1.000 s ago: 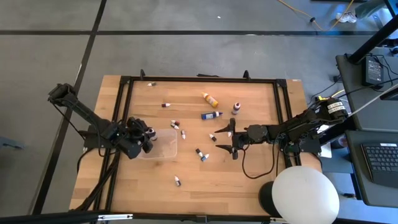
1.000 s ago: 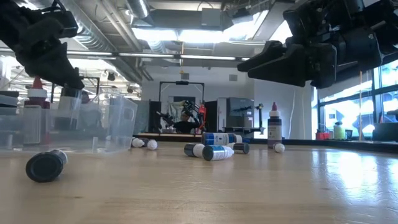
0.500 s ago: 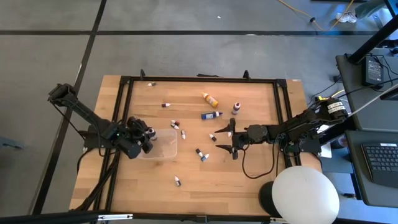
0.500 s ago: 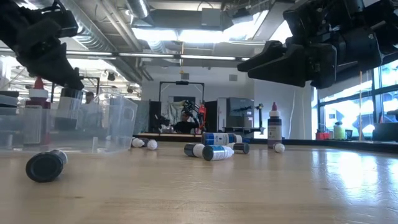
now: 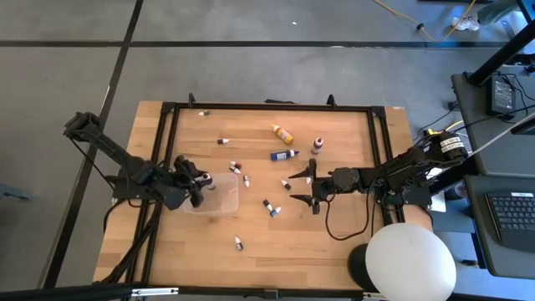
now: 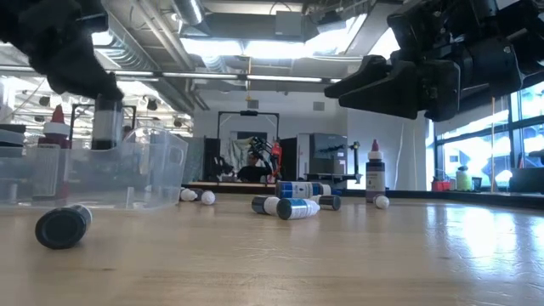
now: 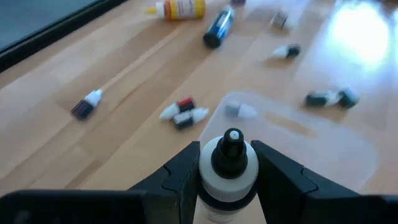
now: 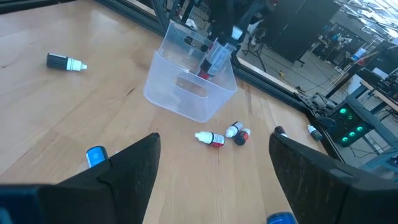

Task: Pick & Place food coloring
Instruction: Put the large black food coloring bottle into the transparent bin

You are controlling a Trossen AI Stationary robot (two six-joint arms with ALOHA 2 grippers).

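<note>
A clear plastic tray point(image 5: 219, 194) sits on the wooden table point(image 5: 276, 238) inside a black metal frame point(image 5: 267, 106), while a white dome point(image 5: 410, 262), a keyboard point(image 5: 512, 219) and grey floor point(image 5: 251, 67) lie around it.

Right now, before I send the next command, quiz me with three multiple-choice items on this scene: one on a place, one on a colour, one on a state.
1. Where is the left end effector?
A. Over the clear tray
B. At the table's far right corner
C. Resting on the floor

2. What colour is the larger bottle lying next to the blue bottle?
A. Green
B. Orange-yellow
C. Pink

3. What state is the right end effector in?
A. Shut on a bottle
B. Open, holding nothing
C. Out of view

Answers: 1 A, the high view shows it at the tray's edge, gripping a dropper bottle. 2 B, its body reads orange-yellow. 3 B, its fingers stand wide apart.
</note>
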